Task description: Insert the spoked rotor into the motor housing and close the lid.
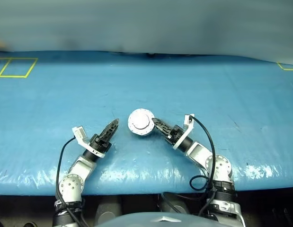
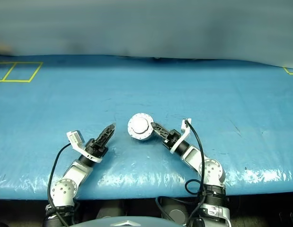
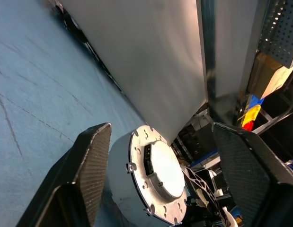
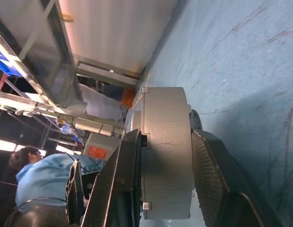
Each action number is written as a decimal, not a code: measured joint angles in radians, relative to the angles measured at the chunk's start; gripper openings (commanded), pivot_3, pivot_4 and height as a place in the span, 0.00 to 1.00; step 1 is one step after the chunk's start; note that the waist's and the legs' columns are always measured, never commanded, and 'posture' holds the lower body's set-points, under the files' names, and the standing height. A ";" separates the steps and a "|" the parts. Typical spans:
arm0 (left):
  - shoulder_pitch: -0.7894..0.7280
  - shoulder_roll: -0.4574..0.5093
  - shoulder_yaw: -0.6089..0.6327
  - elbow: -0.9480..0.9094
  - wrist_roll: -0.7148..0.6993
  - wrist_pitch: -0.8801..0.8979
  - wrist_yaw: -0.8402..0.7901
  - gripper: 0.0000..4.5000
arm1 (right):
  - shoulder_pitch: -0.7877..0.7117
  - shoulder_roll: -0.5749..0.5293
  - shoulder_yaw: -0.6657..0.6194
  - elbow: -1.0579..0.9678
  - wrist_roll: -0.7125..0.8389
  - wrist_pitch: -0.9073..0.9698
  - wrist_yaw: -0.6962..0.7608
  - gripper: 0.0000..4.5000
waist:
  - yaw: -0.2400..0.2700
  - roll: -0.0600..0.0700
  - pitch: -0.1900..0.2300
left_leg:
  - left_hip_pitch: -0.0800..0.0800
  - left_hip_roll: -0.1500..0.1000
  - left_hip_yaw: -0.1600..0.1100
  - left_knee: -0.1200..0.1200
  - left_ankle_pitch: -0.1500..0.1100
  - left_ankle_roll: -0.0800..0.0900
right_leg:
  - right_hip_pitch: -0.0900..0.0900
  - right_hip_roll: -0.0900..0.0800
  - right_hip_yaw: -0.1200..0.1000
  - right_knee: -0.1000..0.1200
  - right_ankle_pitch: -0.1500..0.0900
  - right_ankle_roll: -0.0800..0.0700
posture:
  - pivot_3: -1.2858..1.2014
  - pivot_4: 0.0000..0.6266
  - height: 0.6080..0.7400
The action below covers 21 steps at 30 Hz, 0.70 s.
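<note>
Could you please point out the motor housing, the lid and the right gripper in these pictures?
motor housing (image 4: 167,156): right wrist view, on its silver side wall.
lid (image 1: 141,121): left eye view, on its closed pale top face.
right gripper (image 1: 156,123): left eye view, at its fingertips.

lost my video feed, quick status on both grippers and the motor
Right gripper shut on motor housing, lid closed on top. Left gripper open, off the housing. Blue table around it, nothing in the way.
</note>
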 measured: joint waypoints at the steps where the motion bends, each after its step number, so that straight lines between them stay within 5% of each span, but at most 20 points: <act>1: 0.000 -0.001 0.001 -0.006 -0.029 0.027 0.001 0.99 | -0.003 0.007 -0.005 0.000 0.019 0.010 -0.010 0.26 | 0.000 0.000 0.000 | 0.000 0.000 0.000 0.000 0.000 0.000 | 0.000 0.000 0.000 0.000 0.000 0.000 | 0.52 0.24 1.00; 21: -0.010 -0.015 -0.006 -0.011 -0.093 0.168 0.030 0.99 | -0.024 0.014 0.072 -0.075 0.137 0.055 -0.064 0.26 | 0.000 0.001 0.000 | 0.000 0.000 0.000 0.000 0.000 0.000 | 0.000 0.000 0.000 0.000 0.000 0.000 | 0.52 0.24 1.00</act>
